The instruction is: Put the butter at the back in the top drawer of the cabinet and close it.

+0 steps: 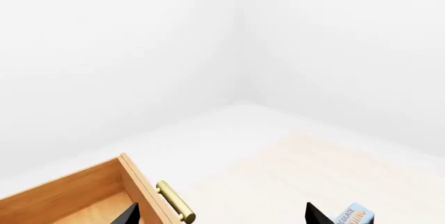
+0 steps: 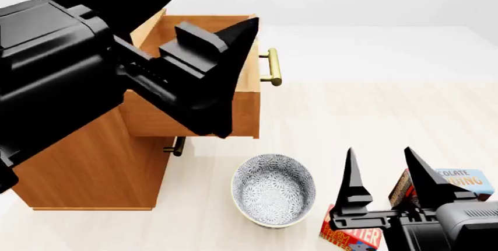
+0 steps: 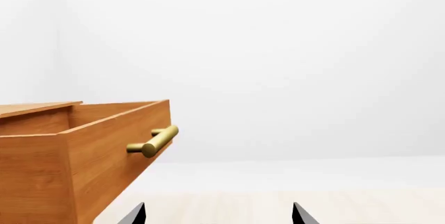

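Wooden top drawer (image 2: 204, 102) out; 1 butter (image 2: 350, 234), 1 bowl (image 2: 274, 190); right gripper (image 2: 386, 182) wide, left gripper (image 2: 220, 58) unclear.

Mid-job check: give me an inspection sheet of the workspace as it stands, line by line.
Surface: pale wood floor, bare beyond the listed things.
Job's things: top drawer pulled open on the cabinet, brass handle free; butter on the floor, partly hidden by the right gripper.
Clutter: patterned bowl; Chocolate Pudding box beside the butter.
Grippers: left gripper over the open drawer, empty; right gripper open above the butter, holding nothing.
Cables: nothing seen.
Surroundings: plain white walls.
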